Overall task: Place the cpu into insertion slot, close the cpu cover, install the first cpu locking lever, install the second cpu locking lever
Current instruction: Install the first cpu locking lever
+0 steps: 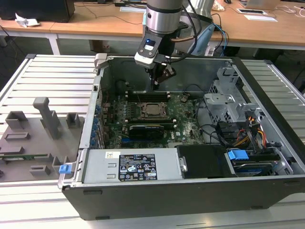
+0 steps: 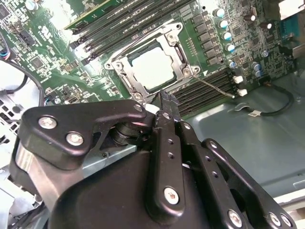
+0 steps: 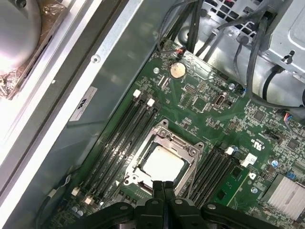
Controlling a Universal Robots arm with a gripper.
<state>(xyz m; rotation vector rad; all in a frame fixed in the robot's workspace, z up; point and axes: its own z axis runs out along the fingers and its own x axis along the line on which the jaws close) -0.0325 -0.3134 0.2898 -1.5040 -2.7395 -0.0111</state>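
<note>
The cpu just ahead of the black hand shows a pale silver-beige top, ringed by the silver-grey cpu cover. The motherboard under the hand is green, crossed by long black memory slots. Well away, the counter is ribbed light grey.

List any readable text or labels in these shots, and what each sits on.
No text can be read out.
Black label on the power supply: print too small to read.
White sticker beside it: too small to read.
Grey sticker on the case wall: marks unreadable.
Motherboard lettering: too small to read.
</note>
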